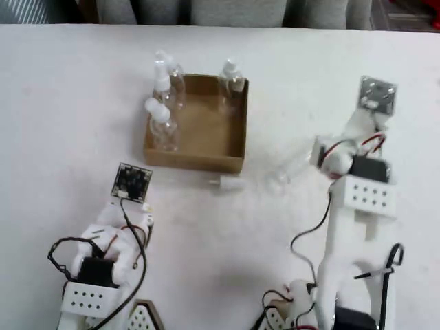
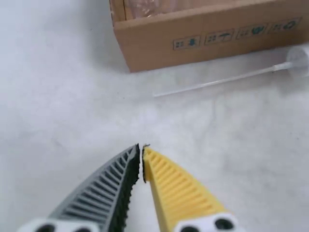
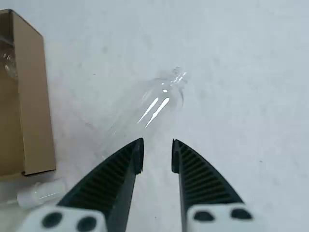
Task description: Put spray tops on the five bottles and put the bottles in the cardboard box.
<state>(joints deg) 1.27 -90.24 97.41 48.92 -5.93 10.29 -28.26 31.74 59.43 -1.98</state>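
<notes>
**One bottle still lying bare on the table, the rest sitting in the box**

Starting at the right gripper point(image 3: 157, 153): its two black fingers are apart with a clear gap between the tips, and they're holding nothing. It hangs low over the white table point(image 1: 82, 103). Just past the tips, a clear bottle point(image 3: 147, 111) lies on its side with its neck open and pointing away from the gripper. No spray top on that one. I can't tell whether the fingertips touch it.

The left gripper point(image 2: 142, 152), one grey finger and one yellow, has its tips pressed together on nothing, hovering over bare table. A little beyond it there's a loose spray top point(image 2: 299, 57) lying flat, and its long thin dip tube point(image 2: 217, 79) runs along the table parallel to the near wall of the box.

From above, that spray top sits just in front of the cardboard box point(image 1: 196, 159), near its front right corner. The bare bottle lies a bit further over toward the right arm.

The box itself is open-topped and sits mid-table. The capped bottles point(image 1: 161, 124) stand upright inside, looks like four: three along the left side and one in the far right corner.
</notes>
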